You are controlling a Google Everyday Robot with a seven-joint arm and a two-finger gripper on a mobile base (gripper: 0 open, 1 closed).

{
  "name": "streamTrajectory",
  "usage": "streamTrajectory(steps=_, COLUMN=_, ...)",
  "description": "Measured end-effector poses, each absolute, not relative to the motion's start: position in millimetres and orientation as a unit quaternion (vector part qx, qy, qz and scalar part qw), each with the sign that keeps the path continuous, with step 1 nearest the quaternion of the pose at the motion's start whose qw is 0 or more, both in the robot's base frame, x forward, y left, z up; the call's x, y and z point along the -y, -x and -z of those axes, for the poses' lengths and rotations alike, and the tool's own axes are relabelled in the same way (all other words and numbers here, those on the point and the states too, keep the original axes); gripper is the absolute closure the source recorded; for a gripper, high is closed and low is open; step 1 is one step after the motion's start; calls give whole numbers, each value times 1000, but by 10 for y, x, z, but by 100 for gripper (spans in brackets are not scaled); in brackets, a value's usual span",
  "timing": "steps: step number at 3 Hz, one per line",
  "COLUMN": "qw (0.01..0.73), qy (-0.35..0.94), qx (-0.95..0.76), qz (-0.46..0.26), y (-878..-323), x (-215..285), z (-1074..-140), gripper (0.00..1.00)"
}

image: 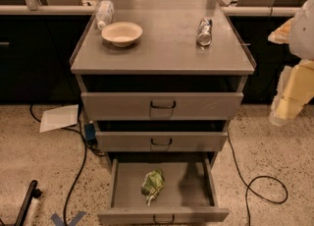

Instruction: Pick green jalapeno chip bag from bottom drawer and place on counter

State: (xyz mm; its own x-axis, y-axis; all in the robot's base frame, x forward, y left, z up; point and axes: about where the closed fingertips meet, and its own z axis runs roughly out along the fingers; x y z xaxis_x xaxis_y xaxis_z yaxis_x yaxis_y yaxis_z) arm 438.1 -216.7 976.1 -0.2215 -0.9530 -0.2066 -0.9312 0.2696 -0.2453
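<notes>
The green jalapeno chip bag (152, 186) lies crumpled in the middle of the open bottom drawer (196, 190), which is pulled out toward me. The counter (167, 53) tops the cabinet above the three drawers. My gripper (287, 102) hangs at the far right edge of the view, beside the cabinet and higher than the counter top. It is well up and to the right of the bag and holds nothing that I can see.
On the counter stand a cream bowl (122, 33), a clear plastic bottle (104, 13) lying at the back left, and a silver can (204, 31) lying at the right. The top drawer (162, 105) and middle drawer (161, 141) are slightly open. Cables (260, 190) and a paper sheet (59, 118) lie on the floor.
</notes>
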Motion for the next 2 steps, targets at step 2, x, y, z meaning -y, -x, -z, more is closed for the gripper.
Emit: streamTrajectory(steps=2, qw=193, qy=569, qx=-799, qz=25, y=-4264, x=2129, z=-9555, gripper=0)
